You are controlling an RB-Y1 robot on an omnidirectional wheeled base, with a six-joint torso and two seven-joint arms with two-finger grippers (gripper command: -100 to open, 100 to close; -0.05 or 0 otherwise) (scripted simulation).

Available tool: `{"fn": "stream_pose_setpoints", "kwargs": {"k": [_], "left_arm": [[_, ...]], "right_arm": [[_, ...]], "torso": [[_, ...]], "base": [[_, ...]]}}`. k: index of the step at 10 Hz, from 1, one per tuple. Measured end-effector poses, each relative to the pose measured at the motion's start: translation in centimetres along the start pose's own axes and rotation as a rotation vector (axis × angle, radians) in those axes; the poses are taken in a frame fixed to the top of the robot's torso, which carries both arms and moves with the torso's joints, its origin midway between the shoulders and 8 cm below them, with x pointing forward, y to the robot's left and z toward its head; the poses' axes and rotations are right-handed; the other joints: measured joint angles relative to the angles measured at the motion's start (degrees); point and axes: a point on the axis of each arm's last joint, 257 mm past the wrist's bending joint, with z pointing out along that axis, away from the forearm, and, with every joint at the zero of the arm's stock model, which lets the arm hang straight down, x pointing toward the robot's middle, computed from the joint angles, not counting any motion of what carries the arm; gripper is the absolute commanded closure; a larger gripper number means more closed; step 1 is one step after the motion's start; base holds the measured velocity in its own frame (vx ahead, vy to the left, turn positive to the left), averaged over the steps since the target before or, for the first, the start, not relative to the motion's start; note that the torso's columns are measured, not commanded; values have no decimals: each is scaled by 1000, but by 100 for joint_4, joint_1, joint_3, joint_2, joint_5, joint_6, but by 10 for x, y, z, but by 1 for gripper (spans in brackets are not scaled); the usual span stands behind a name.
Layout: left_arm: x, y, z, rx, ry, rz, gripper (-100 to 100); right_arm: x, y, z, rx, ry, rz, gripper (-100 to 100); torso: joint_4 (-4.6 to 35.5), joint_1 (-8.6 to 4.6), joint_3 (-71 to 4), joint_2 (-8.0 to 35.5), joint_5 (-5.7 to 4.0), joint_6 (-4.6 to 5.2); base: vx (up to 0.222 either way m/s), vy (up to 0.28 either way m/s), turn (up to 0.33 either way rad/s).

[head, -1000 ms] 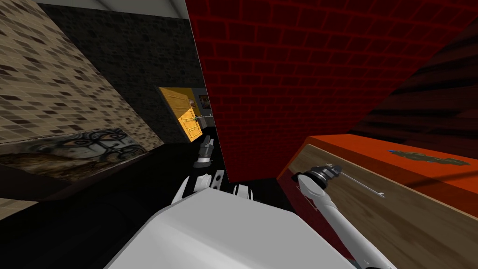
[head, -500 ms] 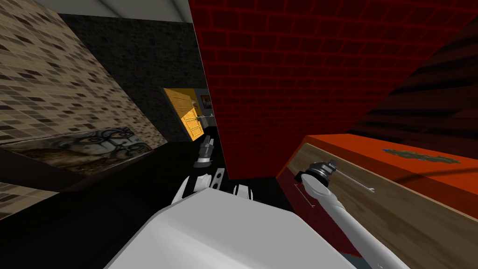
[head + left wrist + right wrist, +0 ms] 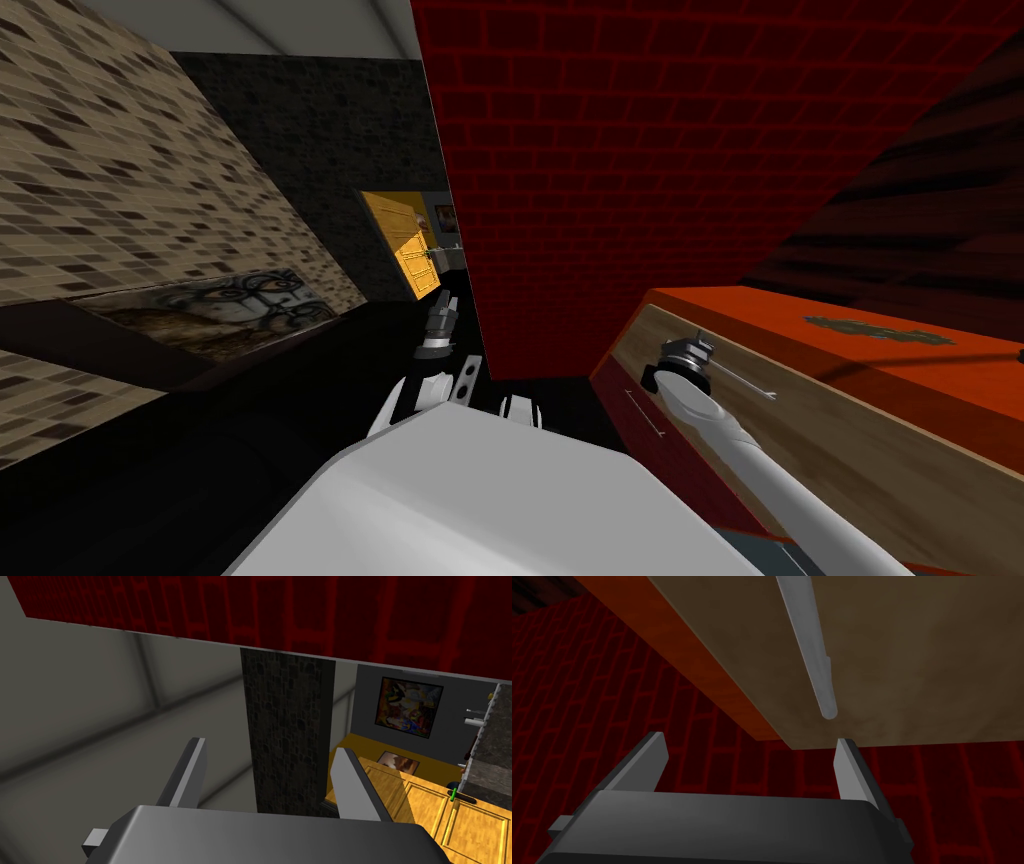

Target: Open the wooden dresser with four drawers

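Closing on the top drawer handle (image 3: 806, 641)
Edged right gripper (image 3: 751, 740) leftward along dresser (image 3: 760, 310) at frame right, fingers apart, bar not yet gripped; left gripper (image 3: 270, 746) apart, idle

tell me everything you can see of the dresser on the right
The dresser stands by the red brick wall. Its top and side look orange-red; the upper drawer front is brown wood grain with a thin grey bar handle, and a lower red front carries a second handle. A dark patch lies on top. The right gripper, fingers open, is near the bar's end, not gripping it.
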Motion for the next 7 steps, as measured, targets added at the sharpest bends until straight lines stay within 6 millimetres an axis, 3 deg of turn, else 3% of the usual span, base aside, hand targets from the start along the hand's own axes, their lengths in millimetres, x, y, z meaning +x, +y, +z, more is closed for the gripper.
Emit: {"fn": "stream_pose_setpoints", "kwargs": {"k": [7], "left_arm": [[0,0,0,0,0,0,0]], "right_arm": [[-27,0,17,-93,-161,-67,-100]], "torso": [[0,3,0,-1,1,0]], "base": [[-66,-45,44]]}}
